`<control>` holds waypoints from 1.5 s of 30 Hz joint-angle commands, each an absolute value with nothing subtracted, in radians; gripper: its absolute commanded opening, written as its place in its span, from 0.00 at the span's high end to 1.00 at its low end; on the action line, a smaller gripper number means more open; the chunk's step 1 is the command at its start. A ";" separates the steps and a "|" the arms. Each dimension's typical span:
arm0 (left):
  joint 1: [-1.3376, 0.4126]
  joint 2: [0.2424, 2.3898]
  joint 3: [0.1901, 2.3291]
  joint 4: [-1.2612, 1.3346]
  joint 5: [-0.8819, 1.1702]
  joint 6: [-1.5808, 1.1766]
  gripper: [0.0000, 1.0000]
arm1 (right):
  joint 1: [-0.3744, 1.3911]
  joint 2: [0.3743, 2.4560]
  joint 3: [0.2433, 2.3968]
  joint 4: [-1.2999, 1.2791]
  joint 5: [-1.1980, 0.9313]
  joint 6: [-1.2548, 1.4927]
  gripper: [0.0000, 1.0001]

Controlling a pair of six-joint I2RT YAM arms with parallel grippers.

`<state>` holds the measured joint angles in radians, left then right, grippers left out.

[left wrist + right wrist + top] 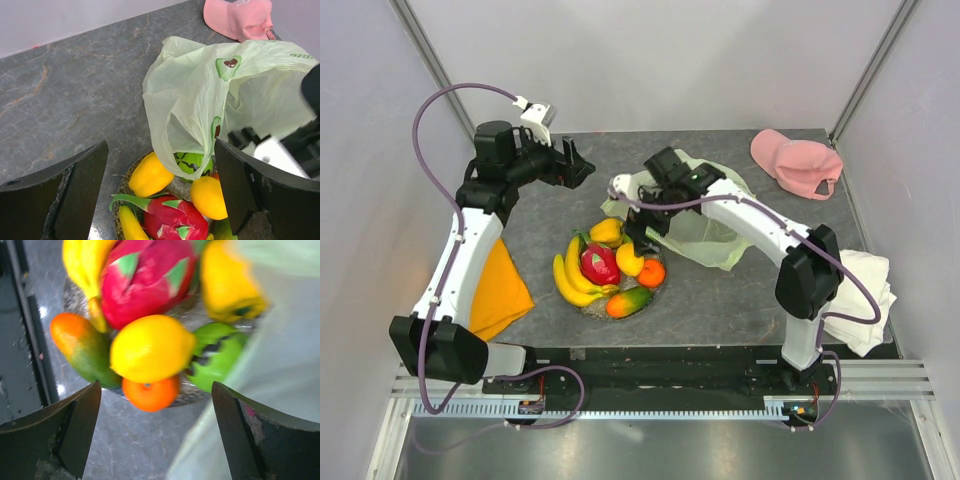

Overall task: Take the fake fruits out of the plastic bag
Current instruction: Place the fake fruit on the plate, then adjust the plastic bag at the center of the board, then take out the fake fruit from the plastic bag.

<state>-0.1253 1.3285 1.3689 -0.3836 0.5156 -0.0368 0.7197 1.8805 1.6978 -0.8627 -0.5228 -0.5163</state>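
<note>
The pale green plastic bag (705, 225) lies crumpled behind a speckled plate (588, 306) of fake fruits: banana bunch (566, 281), dragon fruit (600, 265), yellow fruit (607, 232), lemon-like yellow fruit (630, 259), orange (651, 272) and mango (628, 301). In the left wrist view the bag's edge (200, 95) drapes over a green round fruit (192, 163). My right gripper (639, 234) is open and empty just above the plate, over the orange (150, 394), with the bag (280, 345) beside it. My left gripper (582, 165) is open and empty, behind the plate. No grapes show.
A pink cap (796, 160) lies at the back right. A white folded cloth (860, 290) lies by the right arm's base. An orange cloth (500, 285) lies under the left arm. Walls close in the table on three sides.
</note>
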 commanded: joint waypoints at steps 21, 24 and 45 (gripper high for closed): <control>-0.158 1.402 1.411 -0.310 0.577 -0.090 0.07 | 0.486 1.428 1.227 -0.726 0.153 -0.509 0.02; -0.164 1.410 1.425 -0.313 0.580 -0.089 0.07 | 0.485 1.517 1.295 -0.648 0.120 -0.531 0.02; -0.164 1.365 1.414 -0.428 0.538 0.080 0.07 | 0.426 2.167 1.796 -0.439 0.144 -0.653 0.22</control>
<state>-0.1593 1.3895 1.3949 -0.4210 0.5510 0.0154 0.4377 2.1193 1.7035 -0.5018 0.1032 -0.6121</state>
